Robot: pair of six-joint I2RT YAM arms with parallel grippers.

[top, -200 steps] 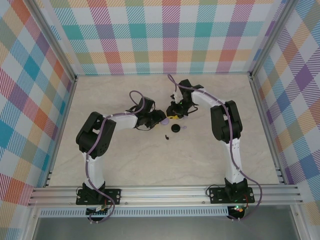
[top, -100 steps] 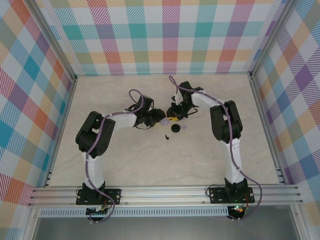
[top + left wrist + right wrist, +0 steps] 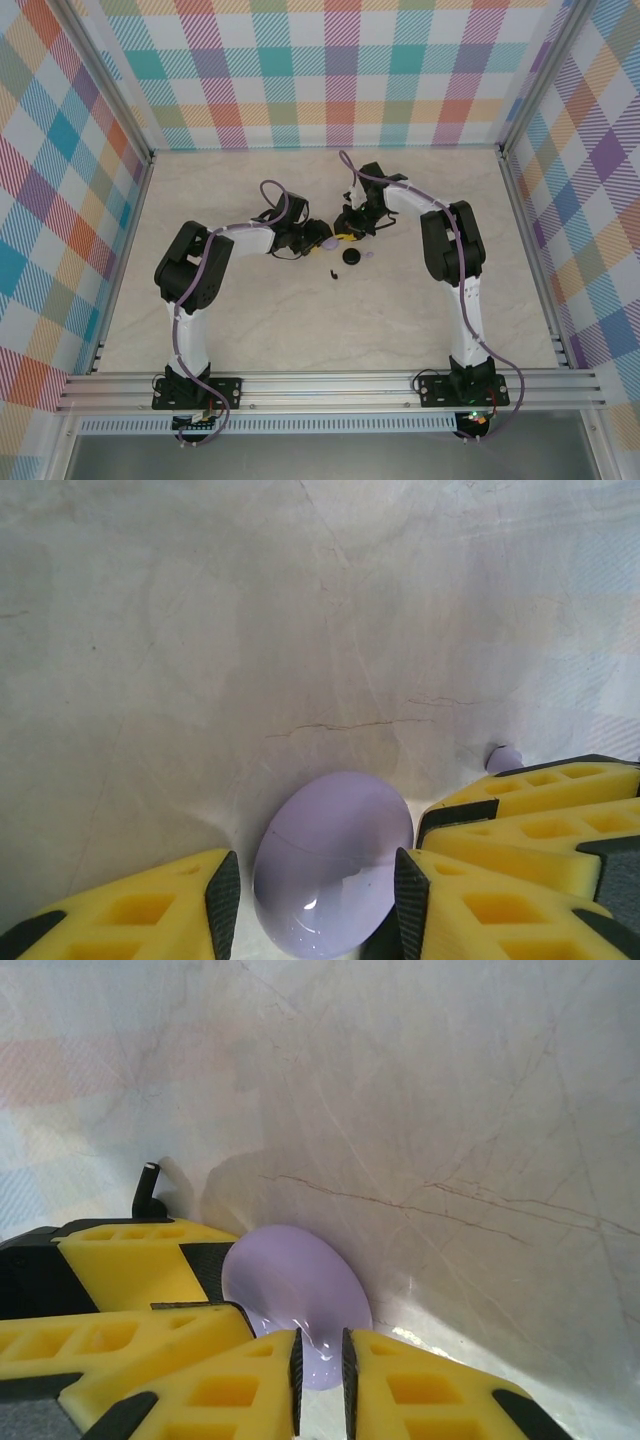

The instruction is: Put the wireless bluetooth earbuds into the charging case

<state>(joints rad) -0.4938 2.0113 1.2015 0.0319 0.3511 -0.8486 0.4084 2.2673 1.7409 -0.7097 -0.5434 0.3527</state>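
A round lilac charging case (image 3: 332, 855) stands tilted on the marble table, and my left gripper (image 3: 316, 880) is part open around its sides. My right gripper (image 3: 320, 1355) meets it from the other side. Its jaws are down to a thin slit, with the case's rim (image 3: 295, 1290) in that slit. In the top view the two grippers (image 3: 316, 236) (image 3: 347, 228) touch nose to nose over the case (image 3: 326, 243). A lilac earbud (image 3: 503, 758) lies just beyond the right fingers. A black earbud (image 3: 147, 1188) stands in front of the left fingers.
A round black case (image 3: 351, 257) lies just in front of the grippers, with a lilac earbud (image 3: 368, 256) at its right. A black earbud (image 3: 333, 272) lies nearer the front.
The right jaws have narrowed onto the case's rim. The left jaws have drawn in slightly. Both arms have barely shifted.
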